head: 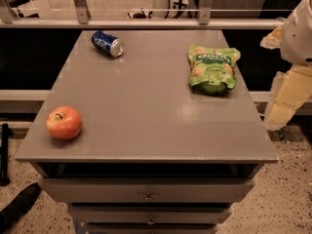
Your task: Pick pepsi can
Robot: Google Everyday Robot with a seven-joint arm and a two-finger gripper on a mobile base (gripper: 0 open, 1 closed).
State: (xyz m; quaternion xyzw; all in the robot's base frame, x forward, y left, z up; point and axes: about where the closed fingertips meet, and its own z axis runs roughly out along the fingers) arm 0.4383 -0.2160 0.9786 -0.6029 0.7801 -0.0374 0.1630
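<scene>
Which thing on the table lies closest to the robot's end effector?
The green snack bag, on the right side near the end effector beyond the right edge of the table; the pepsi can and apple sit left.

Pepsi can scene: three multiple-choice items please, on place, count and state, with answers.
1. Where is the pepsi can on the cabinet top? A back left; B front right; C centre.
2. How many items lie on it? A two; B three; C five.
3. How does the can rest? A upright; B on its side; C crushed flat.
Answers: 1 A, it lies at the far left corner. 2 B: can, apple, green bag. 3 B, its silver end faces sideways; the claw hangs beyond the right edge.
</scene>
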